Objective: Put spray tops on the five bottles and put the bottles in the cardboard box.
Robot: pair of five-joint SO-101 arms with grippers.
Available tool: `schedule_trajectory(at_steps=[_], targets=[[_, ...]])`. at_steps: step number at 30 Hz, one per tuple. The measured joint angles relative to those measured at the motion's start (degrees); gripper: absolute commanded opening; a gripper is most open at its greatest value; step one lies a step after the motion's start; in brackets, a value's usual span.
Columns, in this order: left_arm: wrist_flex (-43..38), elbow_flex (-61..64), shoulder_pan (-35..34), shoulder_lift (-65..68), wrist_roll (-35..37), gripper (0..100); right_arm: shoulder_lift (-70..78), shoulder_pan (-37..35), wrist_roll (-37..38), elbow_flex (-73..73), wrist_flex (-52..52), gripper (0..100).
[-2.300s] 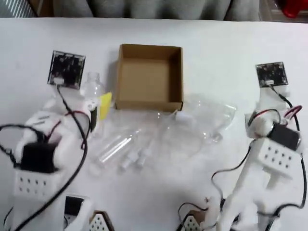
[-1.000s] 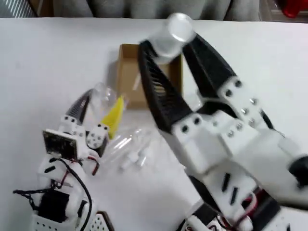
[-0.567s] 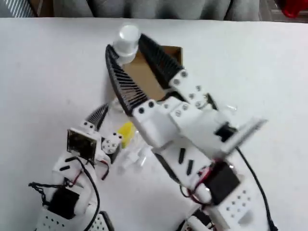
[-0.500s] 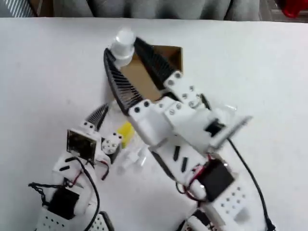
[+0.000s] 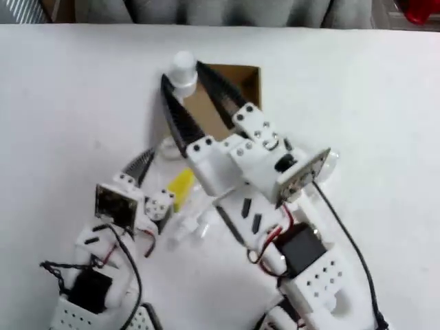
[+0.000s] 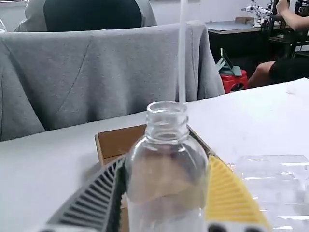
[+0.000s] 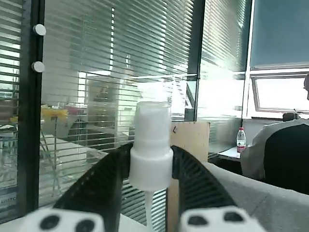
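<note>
Cardboard box (image 5: 242, 81) sits open-topped toward the far side of the white table (image 5: 82, 82). In the high view it's partly covered by the right arm, which crosses the table's middle. The left arm is at the near-left part of the table.

We see the left tool (image 6: 168, 169) clamped on a clear bottle (image 6: 166, 140), w/ one grey finger & one yellow finger pressed to its sides. That bottle stands upright just in front of the box, neck open, no top on it. A second clear bottle (image 6: 275, 179) lies on its side on the table beside the held one.

We see the right tool (image 5: 183, 74) narrowed onto a white spray top (image 7: 150, 145), black fingers pinching its collar from both sides, nozzle end up. In the high view it's held over the box's left edge.

From the spray top a thin dip tube (image 6: 182, 48) hangs straight down. Its lower end looks level w/ the held bottle's mouth, tho we can't tell whether it's inside the neck or just behind.

Small white pieces (image 5: 192, 225), prob. loose spray tops, lie on the table btwn the two arms.
</note>
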Motion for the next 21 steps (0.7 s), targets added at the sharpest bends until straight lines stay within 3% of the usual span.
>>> schedule_trajectory(at_steps=[21], targets=[[0.00, 1.76, 0.35, 0.00, 0.00, 9, 0.00, 0.26, -2.29, -1.76, -0.62, 1.6]])
